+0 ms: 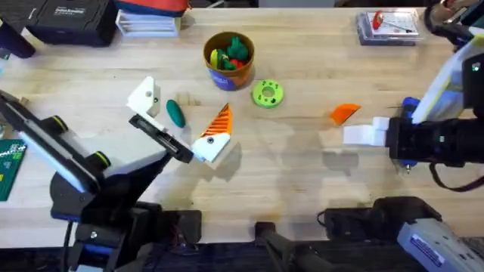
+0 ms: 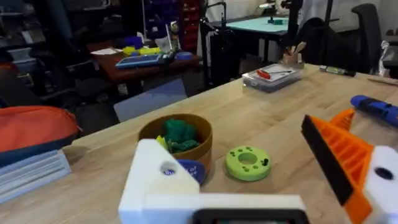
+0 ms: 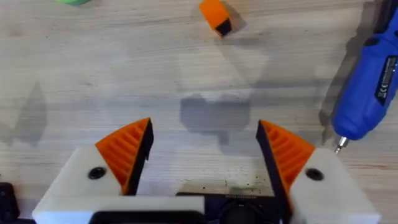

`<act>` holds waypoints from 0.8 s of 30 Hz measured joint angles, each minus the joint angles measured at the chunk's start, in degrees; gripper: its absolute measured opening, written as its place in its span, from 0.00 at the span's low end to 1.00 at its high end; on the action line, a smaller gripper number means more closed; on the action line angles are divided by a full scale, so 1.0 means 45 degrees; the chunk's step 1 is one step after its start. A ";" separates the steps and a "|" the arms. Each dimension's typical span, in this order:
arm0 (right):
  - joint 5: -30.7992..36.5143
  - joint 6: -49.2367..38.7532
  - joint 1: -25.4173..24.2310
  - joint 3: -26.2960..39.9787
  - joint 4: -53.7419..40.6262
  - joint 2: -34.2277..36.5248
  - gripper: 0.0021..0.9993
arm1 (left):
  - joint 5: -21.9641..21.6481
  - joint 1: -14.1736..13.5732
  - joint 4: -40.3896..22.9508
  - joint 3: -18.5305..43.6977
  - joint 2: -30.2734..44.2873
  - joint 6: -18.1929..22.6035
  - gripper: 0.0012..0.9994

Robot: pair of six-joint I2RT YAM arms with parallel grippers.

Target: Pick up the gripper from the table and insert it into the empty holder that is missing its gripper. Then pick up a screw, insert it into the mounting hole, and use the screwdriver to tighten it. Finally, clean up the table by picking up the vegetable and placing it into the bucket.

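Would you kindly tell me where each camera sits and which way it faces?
Overhead: above the arm bases, looking down and forward at the table; both arms show, left gripper near the vegetable.
Left wrist: low over the table, facing the bucket and green disc; its own fingers frame them.
Right wrist: looking down at bare wood; jaws open, screwdriver beside them.
Overhead and left wrist share bucket and disc.

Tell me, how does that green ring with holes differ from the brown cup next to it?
The lime-green disc is flat and low, while the bucket is a taller cup with walls. The disc is bright lime all over; the bucket is orange-brown with a blue label on its side. The disc holds nothing, while the bucket has green, yellow and red toy pieces inside. Both are round and sit on the wooden table.
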 joint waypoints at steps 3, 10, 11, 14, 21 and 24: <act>0.0000 0.0003 0.0000 0.0000 0.0000 0.0000 0.99 | -0.0010 0.0156 -0.0014 -0.0079 -0.0009 -0.0002 0.99; 0.0000 0.0000 0.0000 0.0000 0.0000 0.0000 0.99 | -0.0055 0.0221 -0.0885 -0.0079 -0.0018 -0.0012 0.99; 0.0000 0.0003 0.0000 0.0000 0.0000 0.0000 0.99 | -0.0053 0.0221 -0.1129 -0.0079 -0.0021 -0.0016 0.99; 0.0000 -0.0002 0.0000 0.0000 0.0000 0.0000 0.99 | -0.0021 0.0221 -0.1824 -0.0079 -0.0021 -0.0050 0.99; 0.0000 0.0003 0.0000 0.0000 0.0000 0.0000 0.99 | 0.0530 0.0182 -0.2496 -0.0079 -0.0017 -0.0089 0.99; 0.0000 -0.0002 0.0000 0.0000 0.0005 0.0000 0.99 | 0.0646 -0.0060 -0.2496 -0.0079 -0.0021 -0.0094 0.99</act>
